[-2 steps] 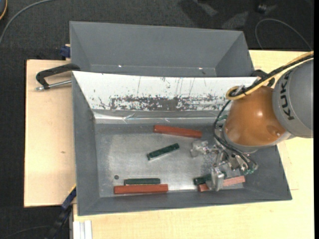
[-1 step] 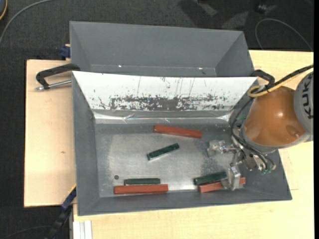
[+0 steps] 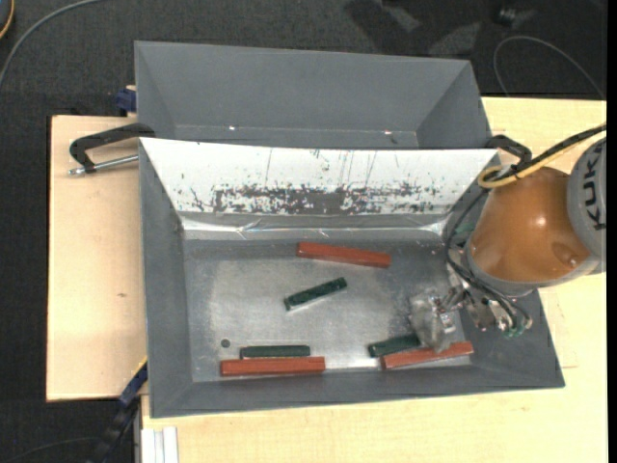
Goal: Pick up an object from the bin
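Gripper (image 3: 434,322) low over the near right part of the grey metal bin (image 3: 164,287), hung beneath the arm's orange cover (image 3: 525,234), with a tangle of thin wrist cables (image 3: 506,318) beside it; open or closed, cannot tell from this angle. Directly under and just in front of it, two bars close together by the front wall: a short dark green bar (image 3: 393,345), right end reaching in under the gripper, and a red bar (image 3: 427,356) on the near side, touching it or nearly so. Farther off on the floor, well apart from these: an orange-red bar (image 3: 344,254) along the foot of the back wall, a tilted green bar (image 3: 315,294) near the middle, and at the near left a left green bar (image 3: 275,352) lying just behind a left red bar (image 3: 272,366). Bin floor of dull grey sheet metal, scuffed to a pale sheen across the centre. Back wall sloped and whitish, with a band of dark speckles and fine vertical scratches. Outside the bin, a pale wooden board (image 3: 96,258) beneath it and dark carpet (image 3: 289,8) beyond.
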`<state>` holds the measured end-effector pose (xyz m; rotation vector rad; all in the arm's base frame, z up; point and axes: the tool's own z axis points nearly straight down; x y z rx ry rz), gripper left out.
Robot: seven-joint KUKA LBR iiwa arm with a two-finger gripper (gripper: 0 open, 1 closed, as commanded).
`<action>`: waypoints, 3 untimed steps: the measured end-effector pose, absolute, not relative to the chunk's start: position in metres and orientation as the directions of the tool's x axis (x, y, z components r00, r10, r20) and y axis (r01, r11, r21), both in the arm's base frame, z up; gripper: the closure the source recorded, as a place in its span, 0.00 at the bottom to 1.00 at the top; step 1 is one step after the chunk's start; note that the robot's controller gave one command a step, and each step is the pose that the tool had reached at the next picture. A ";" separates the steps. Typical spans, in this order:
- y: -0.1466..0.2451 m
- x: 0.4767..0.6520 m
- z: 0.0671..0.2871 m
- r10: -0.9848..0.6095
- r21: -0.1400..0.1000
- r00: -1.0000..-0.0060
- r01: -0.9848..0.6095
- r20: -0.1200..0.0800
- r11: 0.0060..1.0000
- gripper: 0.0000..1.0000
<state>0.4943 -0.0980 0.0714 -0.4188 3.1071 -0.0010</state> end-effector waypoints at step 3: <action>0.027 0.543 0.070 -0.154 0.005 -0.988 -0.154 -0.006 0.988 0.00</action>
